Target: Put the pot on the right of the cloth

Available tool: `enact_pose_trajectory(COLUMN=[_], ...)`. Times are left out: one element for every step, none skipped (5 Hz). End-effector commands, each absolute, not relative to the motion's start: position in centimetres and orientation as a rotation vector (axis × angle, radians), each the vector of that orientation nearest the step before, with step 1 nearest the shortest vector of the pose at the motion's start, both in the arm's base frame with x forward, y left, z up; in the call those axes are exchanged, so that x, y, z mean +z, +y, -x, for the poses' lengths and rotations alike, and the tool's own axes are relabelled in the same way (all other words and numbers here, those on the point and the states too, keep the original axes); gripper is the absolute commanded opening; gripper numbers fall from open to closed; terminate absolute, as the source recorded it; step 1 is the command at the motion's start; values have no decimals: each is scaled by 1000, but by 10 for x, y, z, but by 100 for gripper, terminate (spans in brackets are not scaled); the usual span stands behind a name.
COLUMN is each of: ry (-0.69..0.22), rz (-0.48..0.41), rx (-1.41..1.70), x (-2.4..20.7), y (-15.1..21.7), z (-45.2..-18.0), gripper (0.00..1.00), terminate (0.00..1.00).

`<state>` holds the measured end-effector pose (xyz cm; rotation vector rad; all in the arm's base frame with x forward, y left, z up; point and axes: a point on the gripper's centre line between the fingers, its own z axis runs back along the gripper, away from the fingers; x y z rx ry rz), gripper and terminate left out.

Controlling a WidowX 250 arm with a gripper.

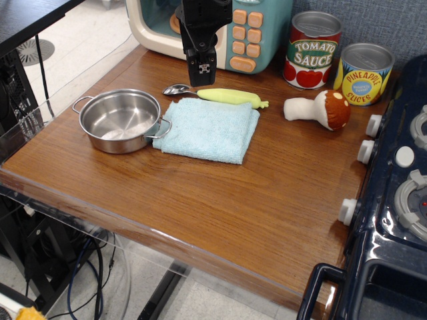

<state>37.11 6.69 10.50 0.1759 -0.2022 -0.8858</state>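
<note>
The small shiny steel pot (121,120) with two wire loop handles stands upright on the wooden table, touching the left edge of the light blue folded cloth (209,129). My gripper (201,75) hangs above the table behind the cloth's far edge, near the spoon's bowl. Its black fingers look closed together and hold nothing. The pot is empty.
A spoon with a yellow-green handle (223,95) lies along the cloth's far edge. A plush mushroom (321,109), a tomato sauce can (312,51) and a pineapple can (364,73) stand to the right. A toy microwave (247,30) is behind; a toy stove (400,200) is at right.
</note>
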Motion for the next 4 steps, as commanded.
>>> enact_pose_trajectory(ry=[-202, -211, -170, -118], rz=[-176, -151, -174, -207], rx=[-886, -846, -821, -850], x=[105, 101, 97, 93], y=[67, 81, 103, 117], z=[-371, -353, -338, -319], gripper=[100, 100, 100, 100], terminate=[0, 0, 0, 0])
